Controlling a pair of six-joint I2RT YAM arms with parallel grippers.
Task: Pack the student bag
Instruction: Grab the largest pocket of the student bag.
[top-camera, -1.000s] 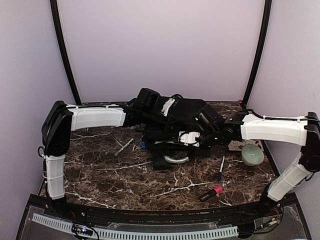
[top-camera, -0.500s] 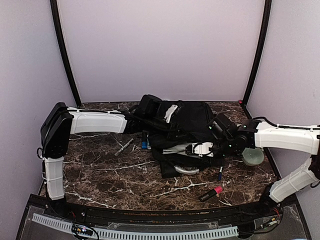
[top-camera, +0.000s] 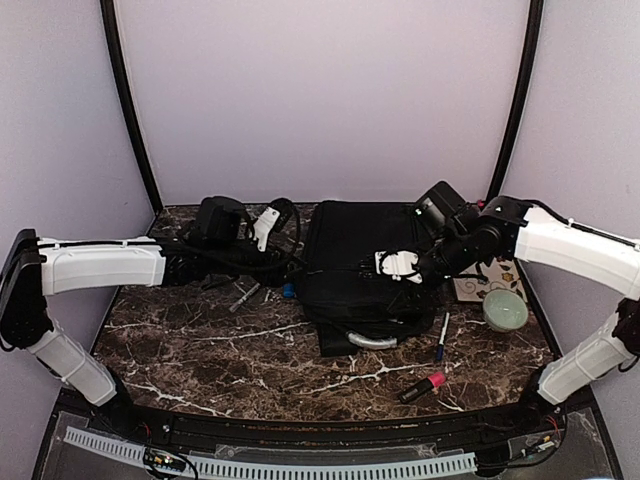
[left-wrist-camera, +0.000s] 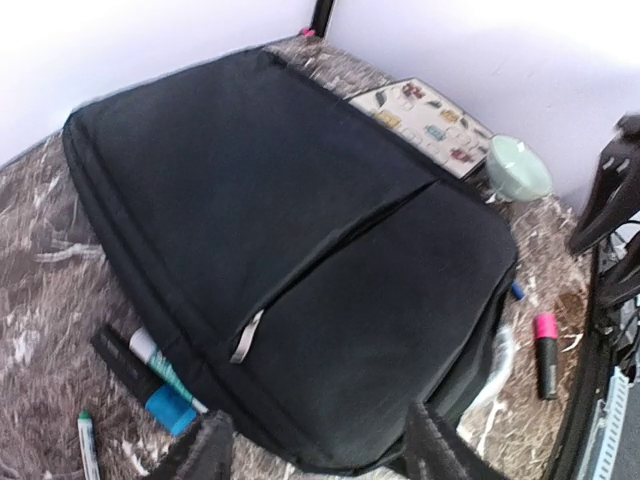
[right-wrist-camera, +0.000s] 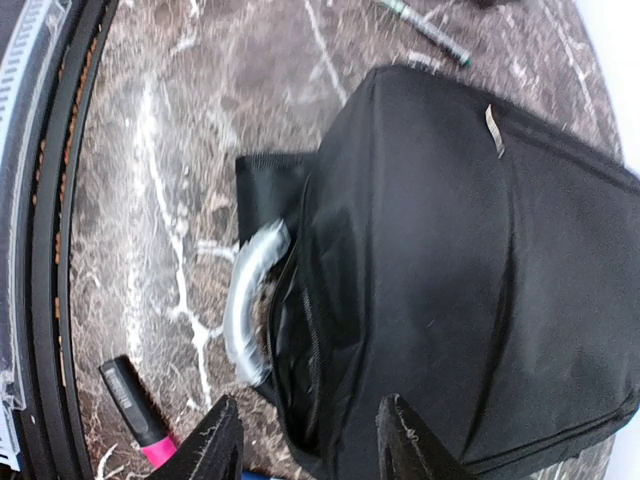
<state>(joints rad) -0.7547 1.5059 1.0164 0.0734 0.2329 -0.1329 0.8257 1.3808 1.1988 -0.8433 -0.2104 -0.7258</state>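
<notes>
The counter (top-camera: 220, 350) carries everything. The bag (top-camera: 360, 270) lies flat at its middle, front face up, with the grey handle (top-camera: 365, 343) at the near end. Both arms reach in from the sides. The left claw (top-camera: 268, 222) hangs just left of the bag's left edge, and its wrist view shows the jaws spread wide with nothing in them. The right claw (top-camera: 397, 265) hovers over the bag's right half, also wide open and empty, looking down at the handle (right-wrist-camera: 248, 300).

The bag itself is the main hazard. It is soft and looks closed or nearly so, though the seam by the handle may gape a little. A pull by one claw alone would likely drag the whole bag rather than open it. A sliding bag would sweep away whatever lies beside it.

To its right sit a patterned card (left-wrist-camera: 425, 115) and a green bowl (top-camera: 505, 308), close under the right arm; a low swing could knock the bowl off.

The pink highlighter (top-camera: 424, 386) lies near right, well apart from the bag.

A blue-capped marker (left-wrist-camera: 165, 385) lies just beside the bag's left edge and could roll or hide. A pen (top-camera: 441, 336) lies just right of the bag.
</notes>
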